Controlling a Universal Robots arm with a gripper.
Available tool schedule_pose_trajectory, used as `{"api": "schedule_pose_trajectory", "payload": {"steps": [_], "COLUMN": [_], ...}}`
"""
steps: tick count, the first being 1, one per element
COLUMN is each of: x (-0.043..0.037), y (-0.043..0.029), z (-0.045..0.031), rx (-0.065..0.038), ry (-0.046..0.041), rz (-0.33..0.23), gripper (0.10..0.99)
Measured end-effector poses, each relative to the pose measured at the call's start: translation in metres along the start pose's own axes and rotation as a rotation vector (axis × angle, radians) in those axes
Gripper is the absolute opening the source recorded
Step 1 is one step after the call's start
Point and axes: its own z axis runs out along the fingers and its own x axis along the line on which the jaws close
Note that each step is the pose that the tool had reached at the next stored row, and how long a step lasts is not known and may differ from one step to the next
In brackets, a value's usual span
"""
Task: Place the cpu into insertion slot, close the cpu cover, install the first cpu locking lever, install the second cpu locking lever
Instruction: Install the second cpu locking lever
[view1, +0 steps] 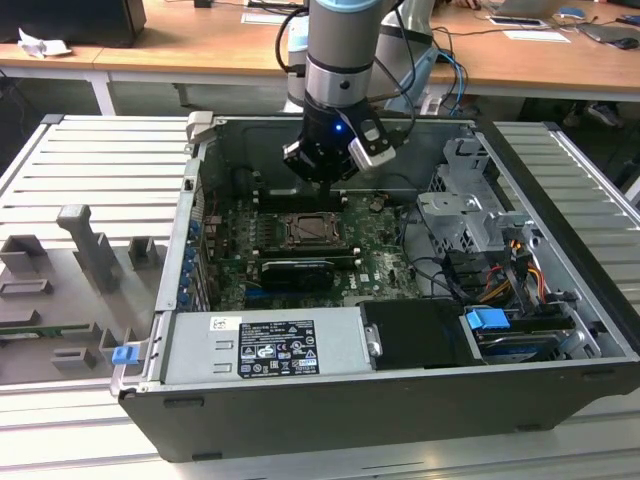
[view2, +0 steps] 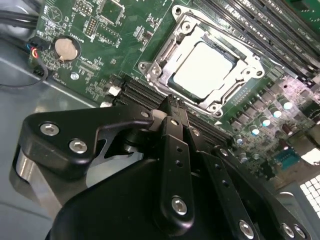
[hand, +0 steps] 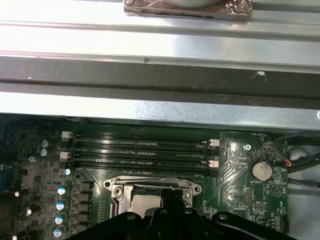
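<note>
Meanwhile the arm stood over the open computer case (view1: 560, 300), which lay on its side on the slatted metal bench (view1: 90, 170), and the claw (view1: 325, 178) hung just above the green motherboard (view1: 375, 255), close to the insertion slot (view1: 305, 232) on the side nearer the case's far wall. In the second wrist view the claw's two black fingers (view2: 172, 150) met at their tips, pressed together with nothing between them. The cpu (view2: 202, 70) already sat flat inside the insertion slot (view2: 205, 67), its dull silver face showing through the square window of the cpu cover (view2: 240, 75), which lay down flat over it. I could not make out how the locking levers stood. In the first wrist view the long black memory slots (hand: 140, 152) ran just beside the insertion slot (hand: 150, 192), between it and the case wall, and a round coin battery (hand: 261, 170) sat on the board near the ends of those slots. A black card (view1: 297, 270) lay just beside the insertion slot on the side nearer the grey power supply box (view1: 265, 345).
</note>
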Motion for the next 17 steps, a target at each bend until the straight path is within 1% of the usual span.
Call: {"api": "schedule_pose_trajectory", "payload": {"steps": [5,9,14,15,17], "x": [0.0005,0.001,0.0015,0.0016,0.002], "y": [-0.0091,-0.0202,-0.0314,-0.0342,-0.0426], "z": [-0.0009,-0.002,-0.0032,-0.0034,-0.0042], "rx": [0.0,0.0,0.0,0.0,0.0], "ry": [-0.0001,-0.0001,-0.0001,0.0,0.0], "rz": [0.0,0.0,0.0,0.0,0.0], "gripper": [0.106,0.106,0.106,0.106,0.106]}}
